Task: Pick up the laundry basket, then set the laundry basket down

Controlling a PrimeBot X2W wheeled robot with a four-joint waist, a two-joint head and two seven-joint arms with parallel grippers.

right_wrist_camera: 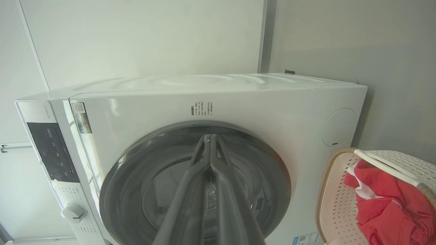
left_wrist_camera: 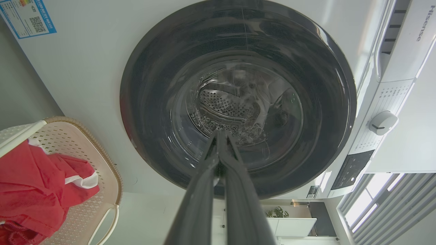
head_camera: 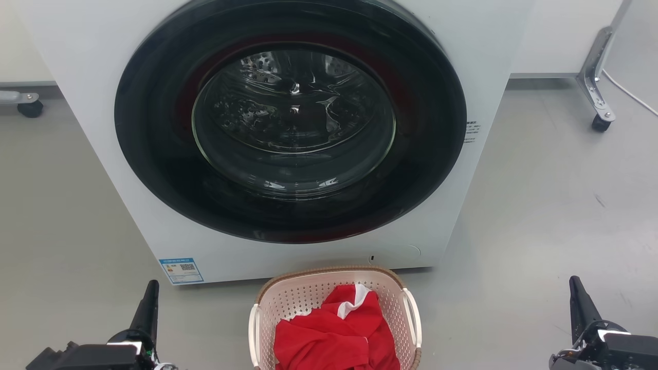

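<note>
Between left tool (head_camera: pixel 152 285) and right tool (head_camera: pixel 574 281), well apart from each: the pale pink-cream perforated plastic laundry basket (head_camera: pixel 303 300) with brown woven-look rim, down on the grey floor (head_camera: pixel 540 205) just before the white front-loading washer (head_camera: pixel 92 128). Holds a crumpled red garment with white trim (head_camera: pixel 334 334). Both tools pinched narrow at the tips, gripping nothing. Fits a basket awaiting a lift as well as one already set down. For any carry: take the two white loop handles (head_camera: pixel 414 316) evenly and keep level, to avoid spilling
</note>
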